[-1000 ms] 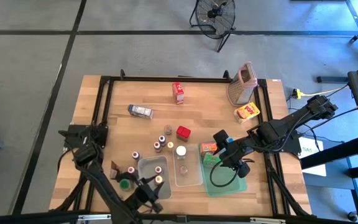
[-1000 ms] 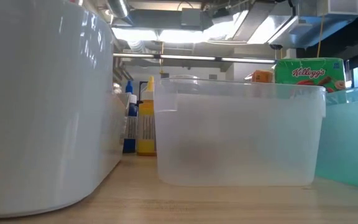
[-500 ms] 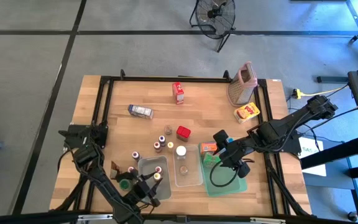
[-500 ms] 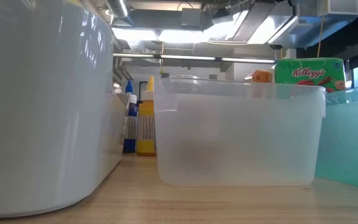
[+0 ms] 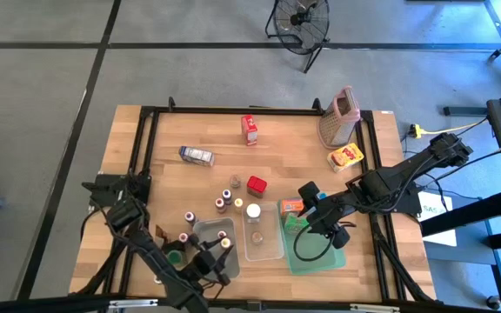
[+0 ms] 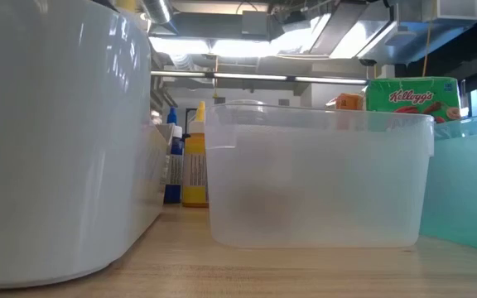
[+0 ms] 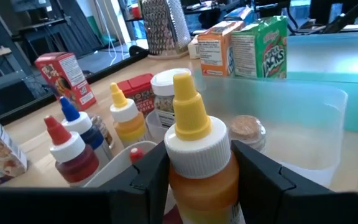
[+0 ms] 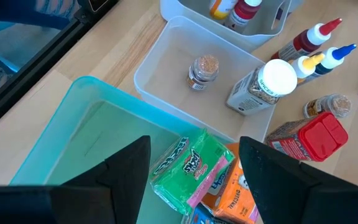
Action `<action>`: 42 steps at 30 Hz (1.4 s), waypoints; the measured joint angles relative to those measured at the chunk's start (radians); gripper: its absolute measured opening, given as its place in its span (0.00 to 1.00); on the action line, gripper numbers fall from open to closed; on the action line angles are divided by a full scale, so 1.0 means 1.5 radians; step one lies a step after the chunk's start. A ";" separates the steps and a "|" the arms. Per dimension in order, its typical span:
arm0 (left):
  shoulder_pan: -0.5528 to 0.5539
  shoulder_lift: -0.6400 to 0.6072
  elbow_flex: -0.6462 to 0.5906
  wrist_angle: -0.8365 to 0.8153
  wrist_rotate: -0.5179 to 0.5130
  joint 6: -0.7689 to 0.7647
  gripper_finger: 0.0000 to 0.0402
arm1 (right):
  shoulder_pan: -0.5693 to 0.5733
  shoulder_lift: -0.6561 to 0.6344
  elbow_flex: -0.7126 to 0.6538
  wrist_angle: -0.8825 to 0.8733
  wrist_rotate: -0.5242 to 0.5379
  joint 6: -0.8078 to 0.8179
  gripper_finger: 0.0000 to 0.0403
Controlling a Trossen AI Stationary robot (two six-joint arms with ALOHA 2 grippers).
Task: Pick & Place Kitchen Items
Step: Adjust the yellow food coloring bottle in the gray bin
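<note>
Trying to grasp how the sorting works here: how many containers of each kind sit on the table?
Clear plastic tub: 1
Grey bin: 1
Translucent green tray: 1
Total: 3

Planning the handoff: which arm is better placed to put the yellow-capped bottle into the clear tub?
Left. Its end effector already grips the yellow-capped bottle beside the clear tub. The right end effector hangs open over the green tray.
</note>
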 joint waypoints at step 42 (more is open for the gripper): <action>0.026 0.001 0.000 0.116 0.008 0.108 0.41 | 0.000 0.000 0.000 -0.001 0.000 -0.003 0.62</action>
